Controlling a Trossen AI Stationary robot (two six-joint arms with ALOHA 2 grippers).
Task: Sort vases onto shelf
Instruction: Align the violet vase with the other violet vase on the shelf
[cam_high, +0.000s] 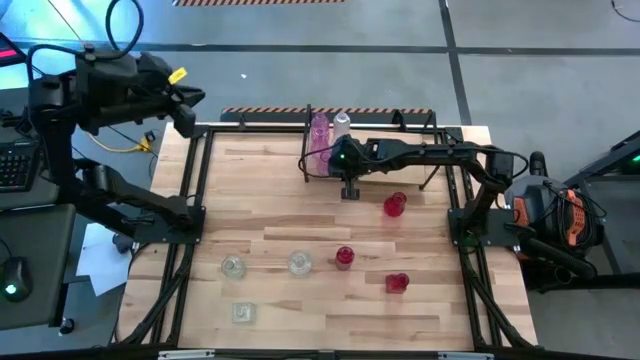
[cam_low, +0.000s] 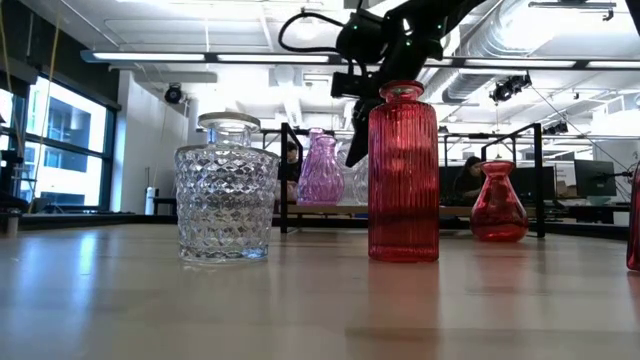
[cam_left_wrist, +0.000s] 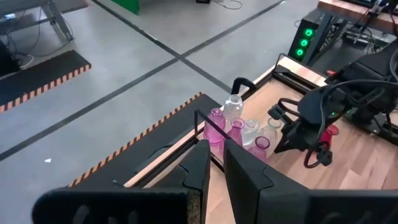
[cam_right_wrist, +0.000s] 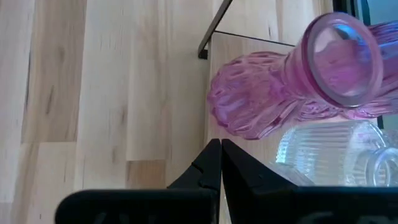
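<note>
The shelf (cam_high: 322, 165) stands at the table's far edge with pink vases (cam_high: 319, 138) and clear ones (cam_high: 342, 124) standing on it. Three red vases (cam_high: 395, 205) (cam_high: 345, 257) (cam_high: 397, 283) and three clear ones (cam_high: 233, 267) (cam_high: 300, 263) (cam_high: 243, 313) stand on the table. My right gripper (cam_high: 350, 190) (cam_right_wrist: 221, 149) is shut and empty, slanting down just in front of the shelf, beside a pink vase (cam_right_wrist: 261, 102). My left gripper (cam_left_wrist: 216, 165) is drawn back high over the table's far left corner (cam_high: 185, 105), with a narrow gap between its fingers and nothing in it.
In the low view a cut-glass clear vase (cam_low: 226, 190) and a tall ribbed red vase (cam_low: 403, 175) stand nearest the camera. The black arm frames (cam_high: 190, 220) (cam_high: 465, 220) run along both table sides. Bare wood lies between the shelf and the loose vases.
</note>
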